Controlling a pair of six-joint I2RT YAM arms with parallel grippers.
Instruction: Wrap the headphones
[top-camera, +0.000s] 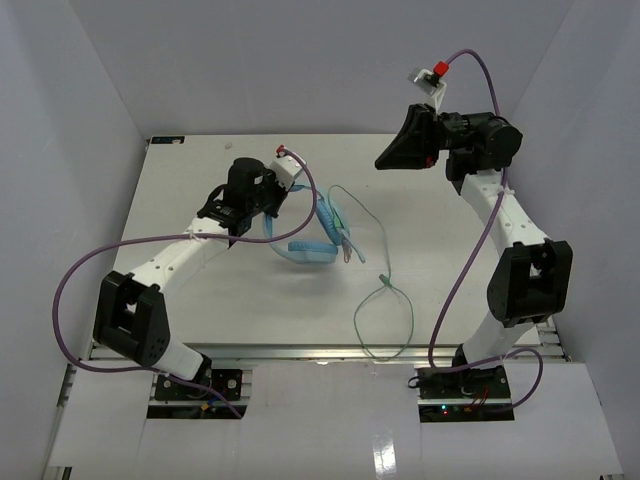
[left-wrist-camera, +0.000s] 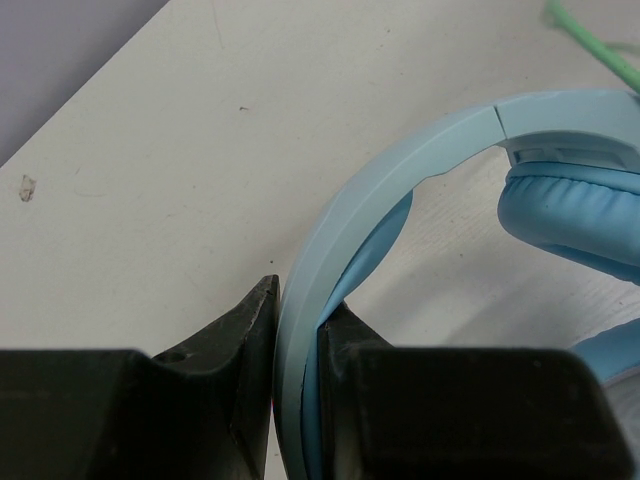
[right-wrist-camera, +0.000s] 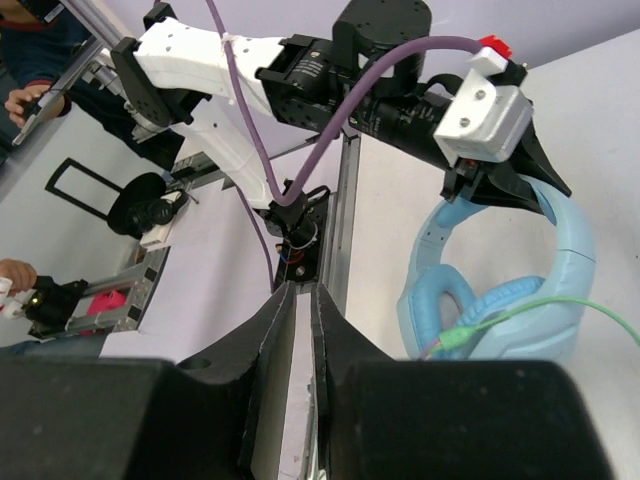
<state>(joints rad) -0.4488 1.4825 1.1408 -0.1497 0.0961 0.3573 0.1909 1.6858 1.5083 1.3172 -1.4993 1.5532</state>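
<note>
Left gripper (left-wrist-camera: 300, 320) clamps the headband (left-wrist-camera: 400, 165) of the headphones (top-camera: 310, 252), which hang above mid-table (top-camera: 260, 310), their cable (top-camera: 385, 279) trailing loose toward the near edge. Right gripper (right-wrist-camera: 304, 295) hangs high, jaws all but closed on nothing. The frame looks light and stiff, best held at the band; the limp cable will likely slip. The mic boom cannot be made out.

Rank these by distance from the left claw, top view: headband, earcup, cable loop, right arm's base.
1. headband: clamped in the left claw, left of centre.
2. earcup: just right of the claw, mid-table.
3. cable loop: by the near edge, right of centre.
4. right arm's base: off the near edge, far right.
</note>
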